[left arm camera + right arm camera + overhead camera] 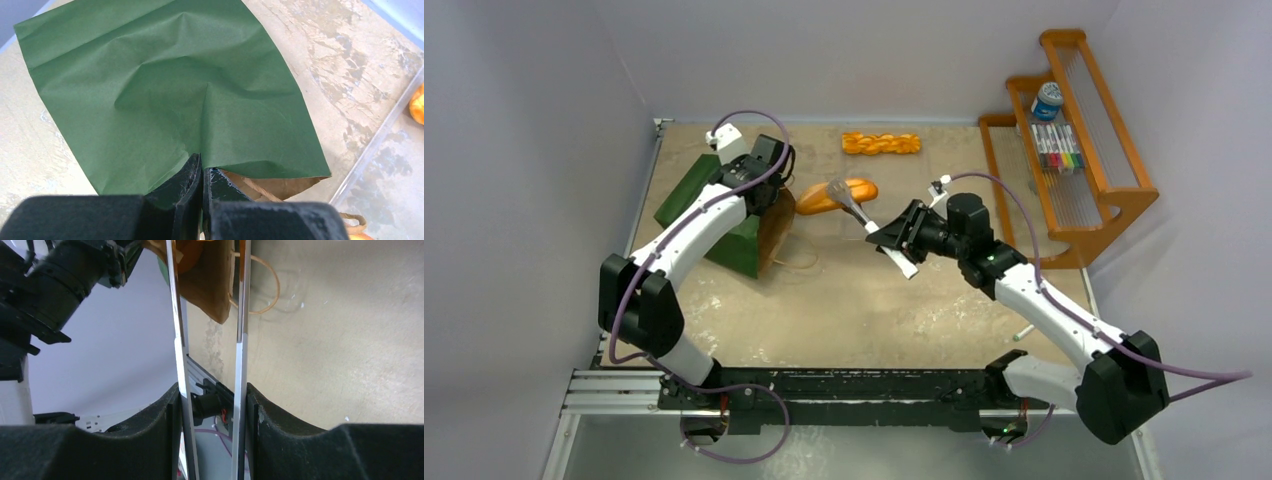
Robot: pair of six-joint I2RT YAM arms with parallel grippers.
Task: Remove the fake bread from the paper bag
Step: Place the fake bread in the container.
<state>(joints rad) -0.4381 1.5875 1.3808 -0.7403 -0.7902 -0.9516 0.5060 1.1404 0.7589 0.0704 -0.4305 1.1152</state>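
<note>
now the right fingers [280, 420] clamp the long metal tongs [241, 340], whose tips sit on the glossy orange oblong loaf [834, 195] at the mouth of the dark green paper bag [165, 90]. left fingers [182, 185] pinch the bag's upper sheet. squeeze evenly, draw straight away. i cannot tell what is inside; an orange braided stick [881, 143] lies on the far worktop [874, 300].

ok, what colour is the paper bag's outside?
Dark green paper bag, brown inside; shows best in the left wrist view.

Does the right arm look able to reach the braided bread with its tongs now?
Probably yes: the braid lies in the open, just beyond the loaf where the tongs now end.
</note>
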